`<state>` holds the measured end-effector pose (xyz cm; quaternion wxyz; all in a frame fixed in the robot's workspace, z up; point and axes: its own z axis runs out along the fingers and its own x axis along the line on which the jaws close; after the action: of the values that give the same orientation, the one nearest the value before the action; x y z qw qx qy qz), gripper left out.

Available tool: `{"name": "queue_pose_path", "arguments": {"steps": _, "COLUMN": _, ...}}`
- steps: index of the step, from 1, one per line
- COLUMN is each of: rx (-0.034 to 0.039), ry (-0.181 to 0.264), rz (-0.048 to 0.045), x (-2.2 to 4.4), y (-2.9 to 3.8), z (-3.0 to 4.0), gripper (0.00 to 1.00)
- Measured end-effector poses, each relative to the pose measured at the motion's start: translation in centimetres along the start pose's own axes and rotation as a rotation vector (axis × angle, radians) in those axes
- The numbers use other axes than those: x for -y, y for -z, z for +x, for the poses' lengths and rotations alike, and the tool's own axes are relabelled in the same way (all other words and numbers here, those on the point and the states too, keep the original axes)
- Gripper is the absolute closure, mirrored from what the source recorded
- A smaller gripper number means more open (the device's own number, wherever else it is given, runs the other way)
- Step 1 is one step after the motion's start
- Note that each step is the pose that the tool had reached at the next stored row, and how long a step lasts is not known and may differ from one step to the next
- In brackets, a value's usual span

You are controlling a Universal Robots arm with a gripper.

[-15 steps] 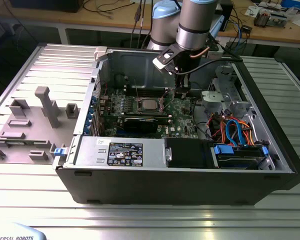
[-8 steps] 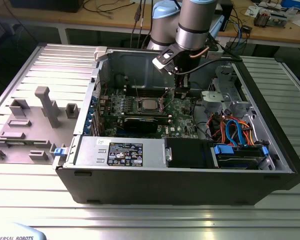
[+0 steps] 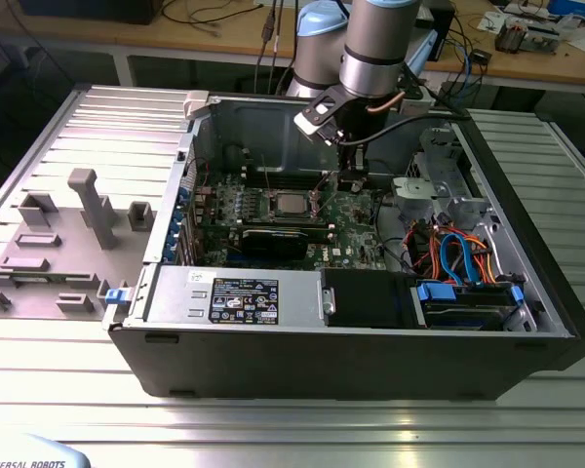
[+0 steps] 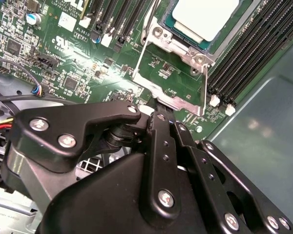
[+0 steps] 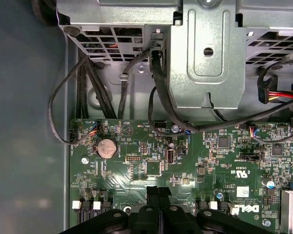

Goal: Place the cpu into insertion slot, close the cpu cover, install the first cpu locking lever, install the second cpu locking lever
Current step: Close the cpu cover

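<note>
Black pincer, tips pressed together, meets the rim of the thin, silvery, square-framed cpu cover.

Ribbed metal table, computer case, grey fixtures

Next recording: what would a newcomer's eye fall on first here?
In the second wrist view, the black end effector, shut, sits at the outer edge of the flipped-open cpu cover, with the pale-topped cpu lying in the insertion slot just beyond. In the exterior view, the arm reaches down into an open computer case on a ribbed metal table.
</note>
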<state>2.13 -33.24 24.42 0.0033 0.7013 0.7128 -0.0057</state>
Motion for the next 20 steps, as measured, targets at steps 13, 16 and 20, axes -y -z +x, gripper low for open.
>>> {"name": "queue_pose_path", "arguments": {"steps": 13, "rx": 0.0000, "ry": 0.000, "rz": 0.0000, "x": 0.52, "y": 0.00, "z": 0.01, "gripper": 0.89}}
{"name": "queue_pose_path", "arguments": {"steps": 16, "rx": 0.0001, "ry": 0.000, "rz": 0.0000, "x": 1.07, "y": 0.00, "z": 0.02, "gripper": 0.89}}
{"name": "queue_pose_path", "arguments": {"steps": 20, "rx": 0.0000, "ry": 0.000, "rz": 0.0000, "x": 1.14, "y": 0.00, "z": 0.02, "gripper": 0.89}}
